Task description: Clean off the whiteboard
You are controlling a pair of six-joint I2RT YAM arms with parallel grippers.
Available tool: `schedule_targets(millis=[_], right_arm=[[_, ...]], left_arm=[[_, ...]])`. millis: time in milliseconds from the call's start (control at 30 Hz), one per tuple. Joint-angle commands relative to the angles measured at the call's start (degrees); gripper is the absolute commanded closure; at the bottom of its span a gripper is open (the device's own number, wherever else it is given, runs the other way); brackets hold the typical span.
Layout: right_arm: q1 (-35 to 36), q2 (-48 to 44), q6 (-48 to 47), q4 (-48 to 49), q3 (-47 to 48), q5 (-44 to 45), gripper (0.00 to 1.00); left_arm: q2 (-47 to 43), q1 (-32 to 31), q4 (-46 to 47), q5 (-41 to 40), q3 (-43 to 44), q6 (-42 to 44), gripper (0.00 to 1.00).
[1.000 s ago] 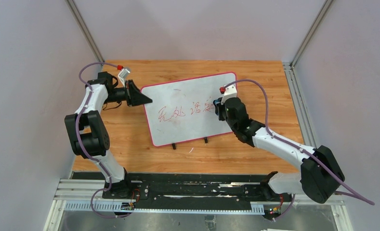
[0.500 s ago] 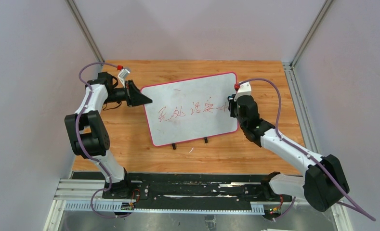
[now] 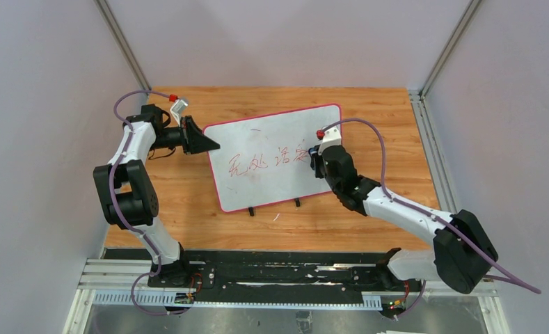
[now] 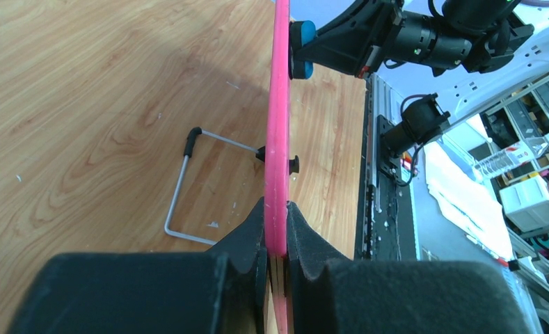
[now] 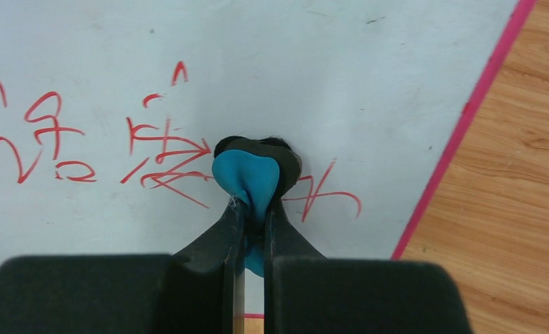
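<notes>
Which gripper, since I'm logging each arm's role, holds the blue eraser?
The right gripper, pinching the blue eraser against the whiteboard; the left gripper clamps the board's pink edge instead.

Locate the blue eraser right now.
In the right wrist view, the blue eraser is pinched in the right gripper, pressed against the whiteboard amid the red writing near its right edge.
</notes>
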Motion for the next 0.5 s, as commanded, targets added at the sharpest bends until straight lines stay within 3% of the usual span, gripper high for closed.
schedule_targets(millis=[0, 167, 467], right_arm=[[2.63, 2.42, 1.09, 1.48, 1.8, 0.63, 0.99], [1.07, 2.81, -0.45, -0.55, 1.04, 4.69, 0.99], [-9.07, -3.57, -1.53, -1.65, -3.43, 3.05, 0.99]], left_arm=[[0.04, 0.14, 3.63, -5.41, 1.27, 4.95, 1.0], [-0.39, 0.17, 3.64, -5.74, 1.0, 5.03, 1.0], [-0.76, 0.15, 3.58, -6.09, 0.92, 5.32, 1.0]])
